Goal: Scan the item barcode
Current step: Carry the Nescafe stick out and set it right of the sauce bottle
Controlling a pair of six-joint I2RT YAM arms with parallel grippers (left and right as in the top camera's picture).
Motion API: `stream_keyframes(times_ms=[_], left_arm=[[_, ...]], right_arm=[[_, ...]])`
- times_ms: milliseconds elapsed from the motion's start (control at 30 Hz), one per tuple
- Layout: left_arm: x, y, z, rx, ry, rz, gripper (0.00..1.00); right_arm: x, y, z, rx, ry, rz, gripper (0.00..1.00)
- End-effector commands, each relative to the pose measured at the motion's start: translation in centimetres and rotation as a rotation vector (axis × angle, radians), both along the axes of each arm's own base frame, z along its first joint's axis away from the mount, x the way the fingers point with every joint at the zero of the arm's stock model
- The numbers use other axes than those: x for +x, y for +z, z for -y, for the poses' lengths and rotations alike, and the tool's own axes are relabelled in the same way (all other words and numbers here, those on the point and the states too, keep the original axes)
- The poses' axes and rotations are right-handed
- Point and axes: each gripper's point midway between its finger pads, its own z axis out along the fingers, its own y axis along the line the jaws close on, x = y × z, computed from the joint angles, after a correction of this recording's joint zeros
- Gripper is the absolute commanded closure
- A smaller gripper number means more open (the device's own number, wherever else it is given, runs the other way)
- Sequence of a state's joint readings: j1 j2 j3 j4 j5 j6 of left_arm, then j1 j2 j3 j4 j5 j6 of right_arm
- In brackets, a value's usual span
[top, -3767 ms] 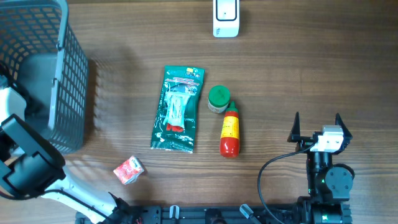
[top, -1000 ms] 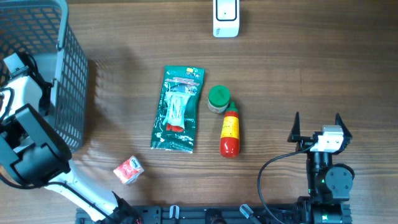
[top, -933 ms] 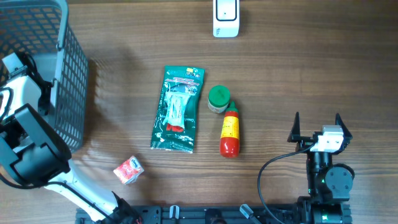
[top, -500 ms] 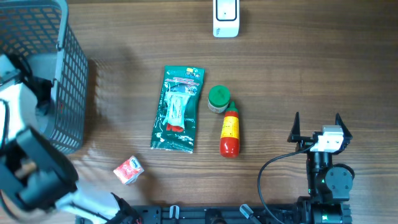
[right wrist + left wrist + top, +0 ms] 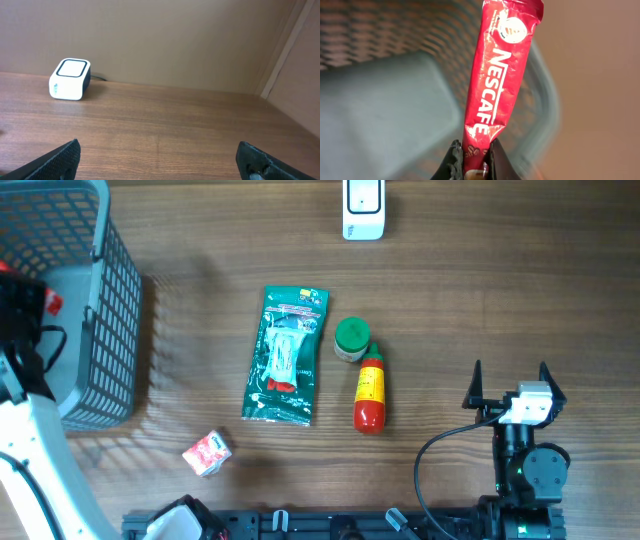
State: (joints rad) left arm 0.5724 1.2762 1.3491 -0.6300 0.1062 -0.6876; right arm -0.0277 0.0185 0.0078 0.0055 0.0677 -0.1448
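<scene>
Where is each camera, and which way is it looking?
Overhead: above the table, looking straight down at basket, packet, bottle and scanner; left arm, right arm show.
Left wrist: on the left arm, looking along its shut jaws at the red sachet they pinch, basket behind.
Right wrist: on the right arm, looking across the table at the scanner; open jaws show in the corners.
Shared: the scanner, in overhead and right wrist.

The red sachet [image 5: 497, 85] bears NESCAFE in white capitals along its length. Print on the green packet [image 5: 287, 356] and red bottle [image 5: 370, 392] is too small to read.
</scene>
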Motion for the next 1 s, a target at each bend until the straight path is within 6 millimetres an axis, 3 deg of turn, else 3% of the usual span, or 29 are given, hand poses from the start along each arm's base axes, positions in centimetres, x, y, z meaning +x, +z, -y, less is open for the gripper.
stream_keyframes(times_ms=[0, 167, 500, 533, 667, 767, 833, 967], left_arm=[[1.4, 2.8, 9.5, -0.091, -0.376, 0.114, 0.96], [1.9, 1.9, 19.2, -0.072, -0.691, 0.054, 0.96], [2.3, -4.0, 34.8, 0.06, -0.998, -0.128, 0.96], [2.4, -4.7, 37.6, 0.073, -1.057, -0.127, 0.96], [2.1, -7.3, 44.9, 0.078, -1.206, -0.124, 0.96], [1.3, -10.1, 49.6, 0.074, -1.295, -0.151, 0.96], [-0.2, -13.7, 53.5, 0.047, -1.352, -0.212, 0.96], [-2.5, -18.7, 57.1, 0.023, -1.397, -0.318, 0.96]], right_arm=[[0.0, 0.2, -0.3, -0.013, 0.015, 0.007, 0.0], [0.0, 0.2, -0.3, -0.012, 0.015, 0.008, 0.0], [0.0, 0.1, -0.3, -0.012, 0.015, 0.005, 0.0], [0.0, 0.1, -0.3, -0.013, 0.015, 0.005, 0.0], [0.0, 0.1, -0.3, -0.012, 0.015, 0.005, 0.0], [0.0, 0.1, -0.3, -0.012, 0.015, 0.005, 0.0], [0.0, 0.1, -0.3, -0.012, 0.015, 0.005, 0.0], [0.0, 0.1, -0.3, -0.012, 0.015, 0.005, 0.0]])
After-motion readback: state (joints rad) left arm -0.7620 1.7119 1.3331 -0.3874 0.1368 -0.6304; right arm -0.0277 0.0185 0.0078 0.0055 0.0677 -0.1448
